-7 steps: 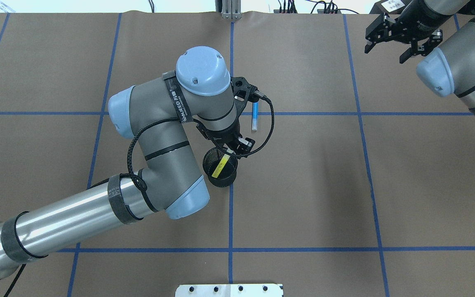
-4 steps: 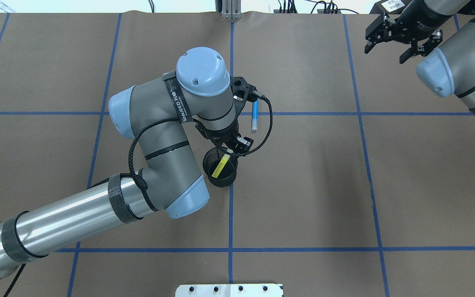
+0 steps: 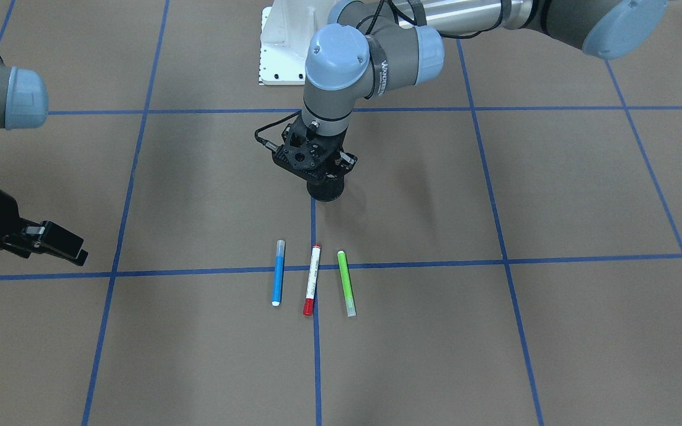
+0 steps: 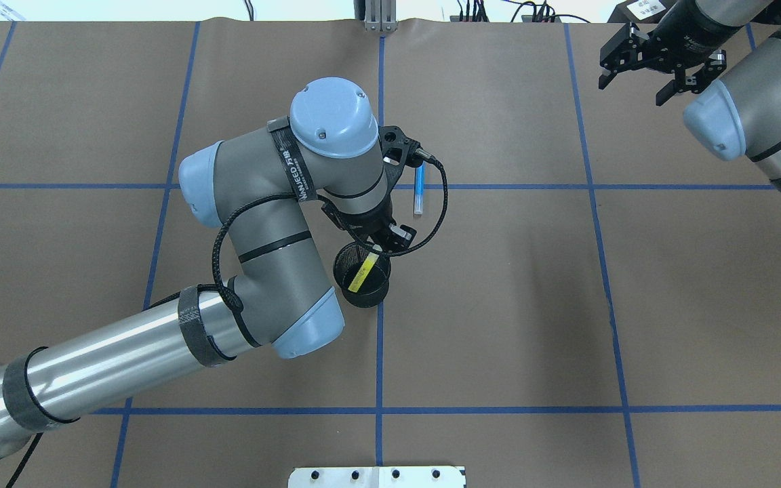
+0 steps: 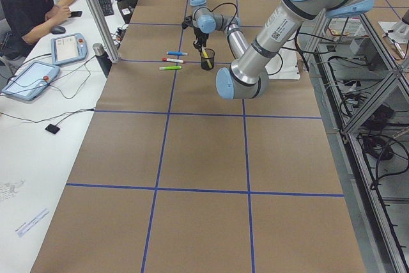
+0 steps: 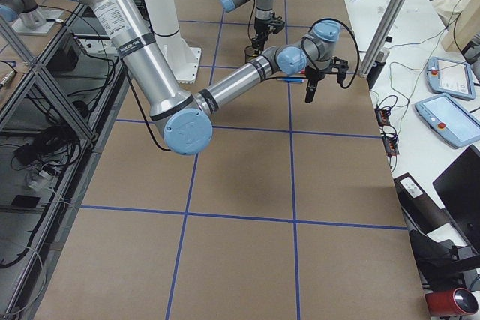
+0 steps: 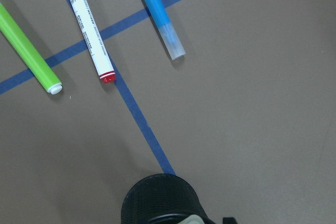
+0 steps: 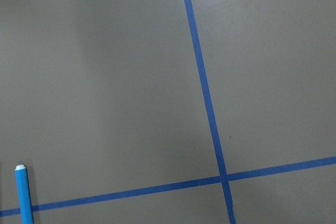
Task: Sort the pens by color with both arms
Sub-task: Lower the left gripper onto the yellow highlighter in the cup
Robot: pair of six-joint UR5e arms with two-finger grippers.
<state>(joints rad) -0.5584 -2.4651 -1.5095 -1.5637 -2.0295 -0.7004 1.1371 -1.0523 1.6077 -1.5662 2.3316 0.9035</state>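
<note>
Left claw (image 4: 385, 244) over mesh cup (image 4: 363, 298), its opening cannot be told behind the wrist, yellow pen (image 4: 362, 274) inside, green pen (image 3: 346, 281) and red-capped pen (image 3: 312, 278) hidden overhead, right claw (image 4: 631, 93) wide, upper right

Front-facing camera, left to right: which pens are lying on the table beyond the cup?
Slim blue marker pen → white marker pen with red cap → slim green marker pen.

three pens side by side on table (image 3: 495, 355), not touching, all across same tape line, operator side of cup (image 4: 363, 299). right-hand pen (image 3: 279, 272), middle pen (image 3: 312, 279), left-hand pen (image 3: 346, 283). fourth pen (image 4: 362, 274) leaning inside cup. left gripper (image 4: 382, 245) right over cup, right gripper (image 4: 633, 83) way off at robot's far right.
</note>
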